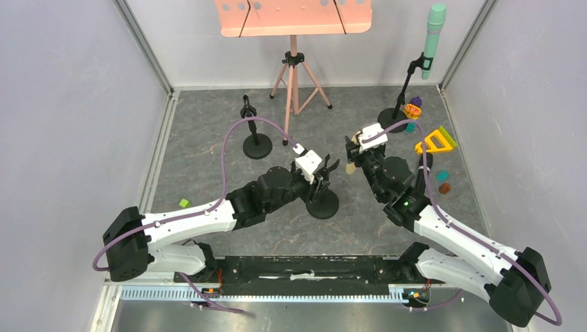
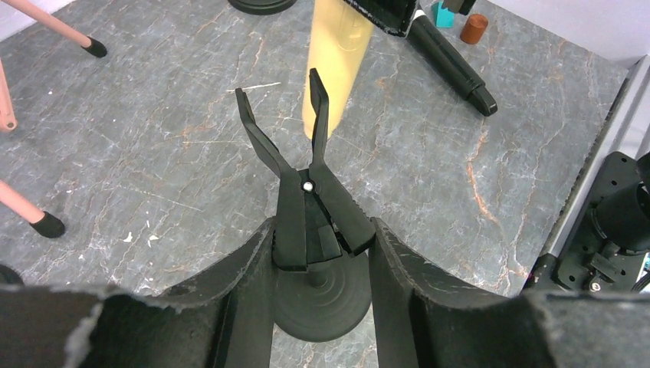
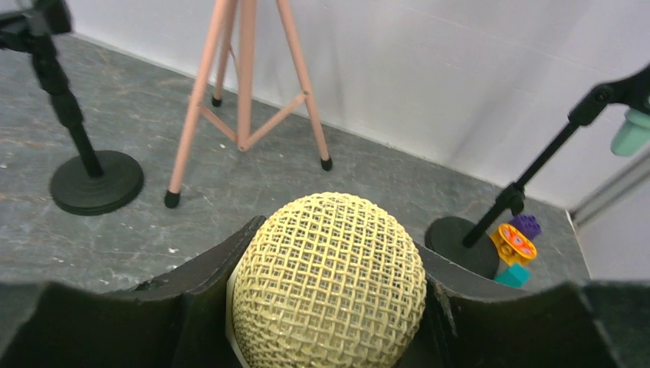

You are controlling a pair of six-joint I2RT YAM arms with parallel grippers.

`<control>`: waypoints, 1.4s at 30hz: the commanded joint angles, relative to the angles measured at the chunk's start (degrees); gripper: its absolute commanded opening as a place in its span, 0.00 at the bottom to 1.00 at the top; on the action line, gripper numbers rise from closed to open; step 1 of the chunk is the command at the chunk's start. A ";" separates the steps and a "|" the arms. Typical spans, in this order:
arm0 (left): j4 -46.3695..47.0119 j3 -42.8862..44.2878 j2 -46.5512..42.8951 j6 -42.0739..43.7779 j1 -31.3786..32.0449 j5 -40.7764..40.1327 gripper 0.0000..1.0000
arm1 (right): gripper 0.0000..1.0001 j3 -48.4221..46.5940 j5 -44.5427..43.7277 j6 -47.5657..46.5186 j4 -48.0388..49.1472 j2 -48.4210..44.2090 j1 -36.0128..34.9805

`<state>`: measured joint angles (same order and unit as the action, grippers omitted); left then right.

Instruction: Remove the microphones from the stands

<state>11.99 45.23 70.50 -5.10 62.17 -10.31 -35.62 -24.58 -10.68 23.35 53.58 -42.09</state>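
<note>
Pale yellow-gold microphone point(image 3: 329, 280) in right gripper point(image 3: 337, 245), woven mesh pattern on head, plain cream-yellow body. Its fingers point(image 3: 199, 299) matte black. Stand point(image 2: 306, 192) between left gripper point(image 2: 322, 226) fingers all black. Table point(image 2: 153, 169) under both hands grey marble, white and rusty veins. Beyond right gripper: salmon-pink tripod point(image 3: 245, 84), mint-green second microphone point(image 3: 632, 132), orange-and-purple toy point(image 3: 515, 241), teal block point(image 3: 512, 274).

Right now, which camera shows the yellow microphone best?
The right wrist view: there the microphone fills the lower middle of the frame, its mesh head between the right arm's fingers. The left wrist view shows only its smooth body beyond the stand clip; the top view, a small sliver.
</note>
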 commanded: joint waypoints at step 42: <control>46.12 -12.98 21.33 -2.82 -1.58 -0.34 0.24 | 0.00 4.98 7.62 17.04 -12.81 -1.21 12.10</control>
<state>48.64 32.93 91.50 -7.25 60.97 -10.17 -31.03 -17.72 5.56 9.15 53.93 -30.55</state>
